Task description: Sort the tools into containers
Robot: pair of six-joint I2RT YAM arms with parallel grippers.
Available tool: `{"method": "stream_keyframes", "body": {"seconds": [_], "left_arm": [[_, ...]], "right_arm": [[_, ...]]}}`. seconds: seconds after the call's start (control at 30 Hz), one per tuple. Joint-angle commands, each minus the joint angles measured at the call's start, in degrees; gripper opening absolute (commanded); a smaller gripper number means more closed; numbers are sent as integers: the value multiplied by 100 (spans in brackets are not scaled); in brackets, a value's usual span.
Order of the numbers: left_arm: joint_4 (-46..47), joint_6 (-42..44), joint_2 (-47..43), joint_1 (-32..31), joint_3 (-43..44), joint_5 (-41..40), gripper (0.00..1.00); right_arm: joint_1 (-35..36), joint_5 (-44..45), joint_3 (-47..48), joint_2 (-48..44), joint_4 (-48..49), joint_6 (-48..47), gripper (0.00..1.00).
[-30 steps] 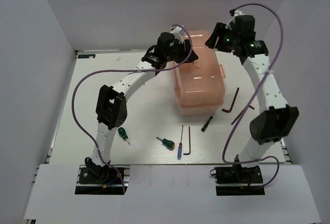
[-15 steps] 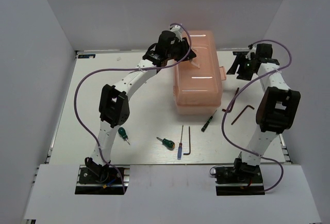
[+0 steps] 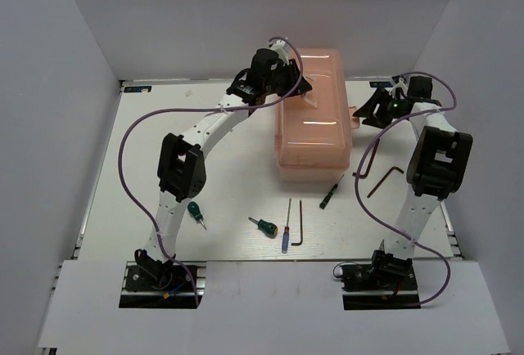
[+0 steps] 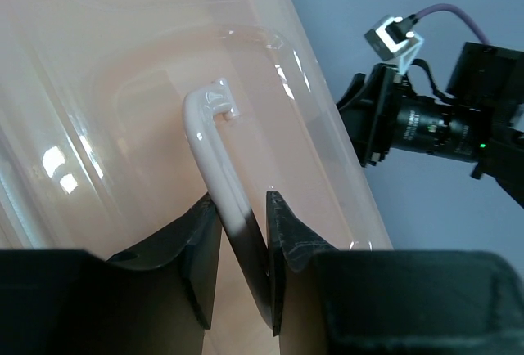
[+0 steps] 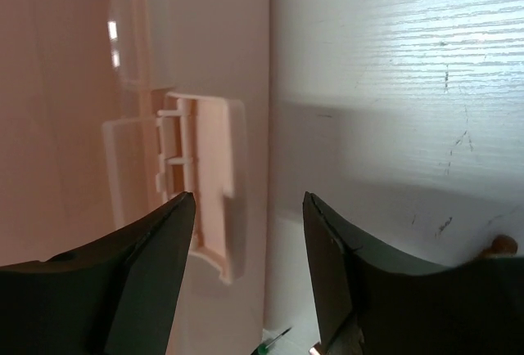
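Note:
The peach-pink toolbox (image 3: 315,122) stands closed at the back middle of the table. My left gripper (image 3: 297,89) is shut on its white lid handle (image 4: 206,138), which runs between my fingers in the left wrist view (image 4: 244,208). My right gripper (image 3: 370,110) is open, low beside the box's right side. In the right wrist view (image 5: 250,199) it faces the side latch (image 5: 209,183) without touching it. On the table lie two green stubby screwdrivers (image 3: 195,210) (image 3: 264,226), a blue screwdriver (image 3: 286,236), a hex key (image 3: 300,224) and a black-and-green screwdriver (image 3: 330,194).
Two more black hex keys (image 3: 372,159) (image 3: 386,177) lie right of the toolbox, near the right arm's links. White walls close in the table at the back and both sides. The right arm's purple cable (image 3: 368,208) loops over the front right.
My right arm has swung down from above the box's back right corner to a little above the table, then edged left toward the latch. My left gripper has stayed on the handle.

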Motion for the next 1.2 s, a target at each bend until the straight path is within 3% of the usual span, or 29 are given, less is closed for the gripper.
{"method": "stream_keyframes", "body": {"seconds": [0.0, 0.07, 0.17, 0.2, 0.23, 0.27, 0.53, 0.83, 1.03, 1.17], "left_arm": [[-24, 275, 79, -35, 106, 207, 8], [28, 205, 26, -35, 106, 207, 8], [28, 82, 26, -35, 229, 207, 6], [28, 29, 26, -35, 229, 207, 6], [28, 29, 26, -35, 351, 207, 4], [28, -32, 26, -35, 404, 155, 3], [-164, -253, -500, 123, 633, -513, 0], [-981, 414, -1661, 589, 485, -1506, 0], [-1562, 1215, -2573, 949, -437, -2505, 0], [-1729, 1382, -3127, 1073, -1629, -3158, 0]], "right_arm": [[-19, -200, 310, 292, 109, 141, 61], [-18, -226, 327, 337, 117, 185, 58], [8, -462, 380, 469, 100, 167, 33], [8, -446, 372, 461, 108, 150, 15], [8, -420, 372, 461, 100, 132, 5], [-1, -324, 363, 408, 100, 97, 0], [16, 1177, 670, 126, -356, -745, 0], [-36, 1584, 1197, 372, -656, -879, 0], [-36, 1549, 1303, 452, -726, -852, 0], [-36, 1497, 1224, 399, -735, -808, 0]]}}
